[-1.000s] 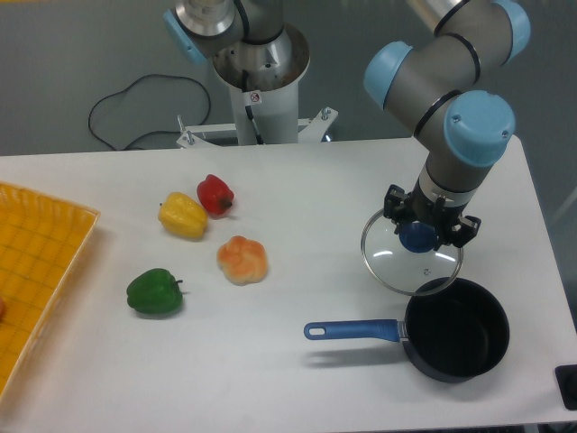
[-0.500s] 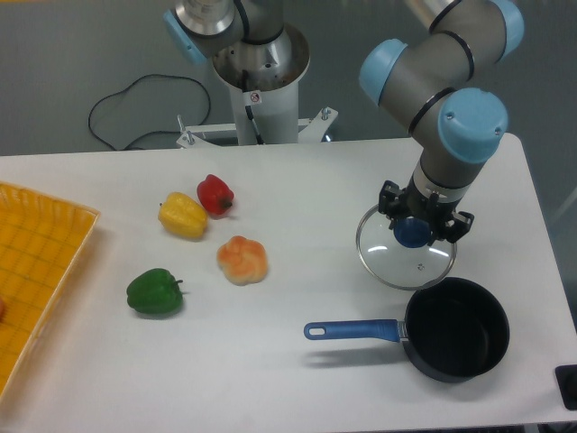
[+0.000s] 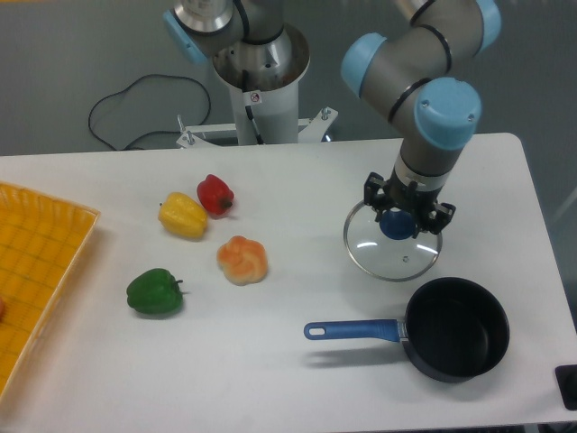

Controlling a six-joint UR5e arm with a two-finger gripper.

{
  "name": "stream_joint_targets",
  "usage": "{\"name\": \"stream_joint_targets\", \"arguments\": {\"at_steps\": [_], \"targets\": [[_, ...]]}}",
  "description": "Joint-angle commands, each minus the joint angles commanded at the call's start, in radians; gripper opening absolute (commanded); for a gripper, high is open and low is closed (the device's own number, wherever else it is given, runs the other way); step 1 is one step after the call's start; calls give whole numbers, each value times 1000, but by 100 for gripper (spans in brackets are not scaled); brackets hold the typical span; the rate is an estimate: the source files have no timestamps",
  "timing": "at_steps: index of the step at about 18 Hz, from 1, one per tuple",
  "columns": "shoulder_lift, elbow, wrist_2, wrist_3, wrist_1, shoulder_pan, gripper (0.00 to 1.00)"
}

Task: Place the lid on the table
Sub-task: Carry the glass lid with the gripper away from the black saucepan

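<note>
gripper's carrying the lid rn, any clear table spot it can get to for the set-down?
Probably yes. The gripper is shut on the lid by its blue knob, over bare table. The saucepan sits nearer the camera and the orange pepper is well off to the side, so nothing appears to block a straight descent.

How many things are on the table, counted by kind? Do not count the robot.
Peppers: 4 (red, yellow, orange, green)
Lid: 0
Saucepan: 1
Yellow tray: 1
Total: 6
</note>
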Motion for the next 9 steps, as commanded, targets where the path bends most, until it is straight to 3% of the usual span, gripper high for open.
{"name": "stream_joint_targets", "arguments": {"at_steps": [2, 9], "targets": [[18, -41, -2, -2, 8, -20, 59], [32, -143, 0, -23, 115, -83, 59]]}}
